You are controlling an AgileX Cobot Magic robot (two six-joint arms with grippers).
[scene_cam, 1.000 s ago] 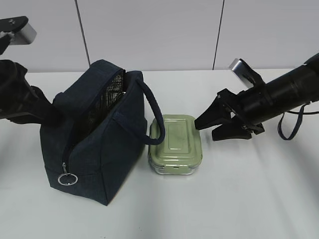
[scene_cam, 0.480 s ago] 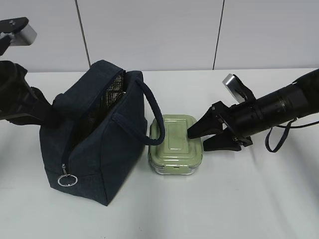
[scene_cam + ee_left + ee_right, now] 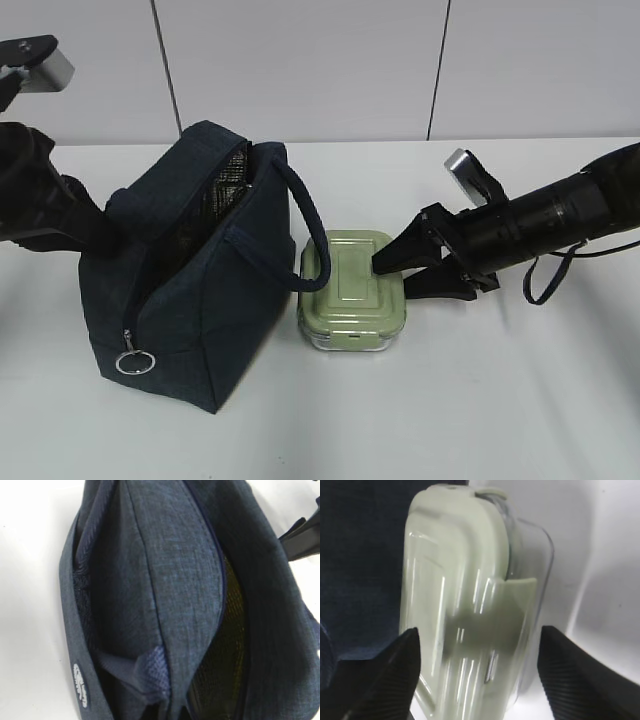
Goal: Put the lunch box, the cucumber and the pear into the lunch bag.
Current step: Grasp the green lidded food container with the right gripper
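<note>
The lunch bag [image 3: 195, 270] stands open-topped on the tabletop [image 3: 450, 420], exactly where it stood a second ago. The left hand is at the bag's edge at about nine o'clock, closed, apparently pinching the fabric to hold the mouth open. At the bag's three o'clock side, just beside it, sits the lunch box [image 3: 352, 290], lid on. What changed is the right hand [image 3: 392, 272]: it has swung in from the box's two o'clock and now straddles the box's right end, jaws spread wide (not yet closed on it). Neither cucumber nor pear is visible.
</note>
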